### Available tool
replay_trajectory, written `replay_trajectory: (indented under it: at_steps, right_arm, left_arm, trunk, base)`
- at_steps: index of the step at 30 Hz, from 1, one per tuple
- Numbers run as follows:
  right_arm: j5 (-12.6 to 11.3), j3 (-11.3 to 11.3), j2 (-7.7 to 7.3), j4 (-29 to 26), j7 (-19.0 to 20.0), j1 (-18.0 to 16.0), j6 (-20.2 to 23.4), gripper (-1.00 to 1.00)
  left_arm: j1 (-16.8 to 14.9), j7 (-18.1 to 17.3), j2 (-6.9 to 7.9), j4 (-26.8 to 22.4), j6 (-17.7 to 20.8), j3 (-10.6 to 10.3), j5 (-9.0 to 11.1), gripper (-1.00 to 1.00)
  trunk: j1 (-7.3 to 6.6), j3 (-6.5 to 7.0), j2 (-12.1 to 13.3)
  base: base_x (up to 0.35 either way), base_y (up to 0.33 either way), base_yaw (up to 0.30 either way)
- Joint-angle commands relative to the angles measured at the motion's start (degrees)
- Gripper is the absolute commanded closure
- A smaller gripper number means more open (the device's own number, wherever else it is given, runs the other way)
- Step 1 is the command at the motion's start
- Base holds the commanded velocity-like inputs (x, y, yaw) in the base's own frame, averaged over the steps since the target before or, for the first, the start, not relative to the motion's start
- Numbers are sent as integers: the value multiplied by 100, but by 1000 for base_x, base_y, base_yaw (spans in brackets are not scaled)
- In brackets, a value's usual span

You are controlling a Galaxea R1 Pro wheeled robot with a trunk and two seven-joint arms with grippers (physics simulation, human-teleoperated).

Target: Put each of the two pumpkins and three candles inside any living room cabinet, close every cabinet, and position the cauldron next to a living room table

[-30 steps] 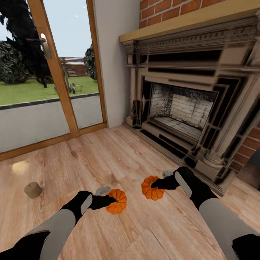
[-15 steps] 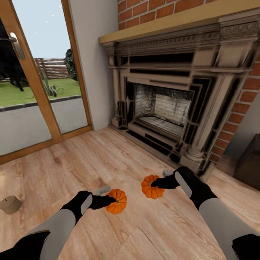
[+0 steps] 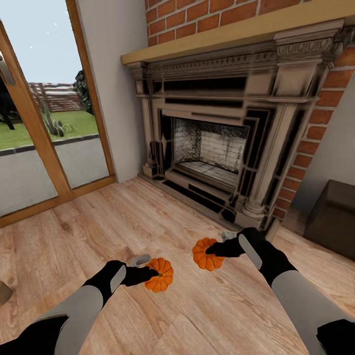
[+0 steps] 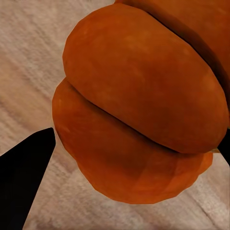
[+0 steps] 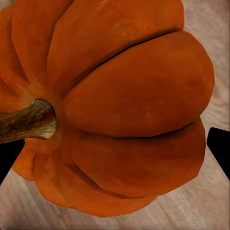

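Each of my grippers carries a bright orange ribbed pumpkin above the wooden floor. In the head view my left gripper (image 3: pixel 149 274) is shut on one pumpkin (image 3: pixel 160 276), and my right gripper (image 3: pixel 212 250) is shut on the other pumpkin (image 3: pixel 206 256). The left wrist view has its pumpkin (image 4: pixel 139 110) pressed between black fingertips (image 4: pixel 24 177). In the right wrist view the other pumpkin (image 5: pixel 134 115) shows its brown stem (image 5: pixel 26 122). A sliver of a tan candle (image 3: pixel 3 292) sits on the floor at the far left edge. The end of a low dark-brown cabinet (image 3: pixel 333 217) stands at the right.
A large stone fireplace (image 3: pixel 217 143) in a brick wall stands straight ahead. Its base juts onto the floor near my right arm. A wood-framed glass door (image 3: pixel 44 123) to a garden is at the left. Bare wooden floor (image 3: pixel 123 222) lies between them.
The camera has swung to the right: the fireplace and door slid left in the picture, the candle went to the edge, and the dark cabinet came in. Both grippers still hold their pumpkins.
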Motion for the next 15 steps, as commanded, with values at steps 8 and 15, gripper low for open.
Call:
replay_trajectory:
  at_steps: [8, 15]
  right_arm:
    - [63, 45, 2, -5, 62, -4, -308, 100]
    - [63, 41, 3, 1, 62, -4, -445, 100]
  left_arm:
    - [-1, 14, -2, -14, 47, 21, 32, 100]
    - [-1, 12, -2, -16, 47, 21, 32, 100]
  trunk:
    - [-1, -3, -2]
    - [-1, 7, -2]
  base:
    - [0, 0, -3]
    - [0, 0, -56]
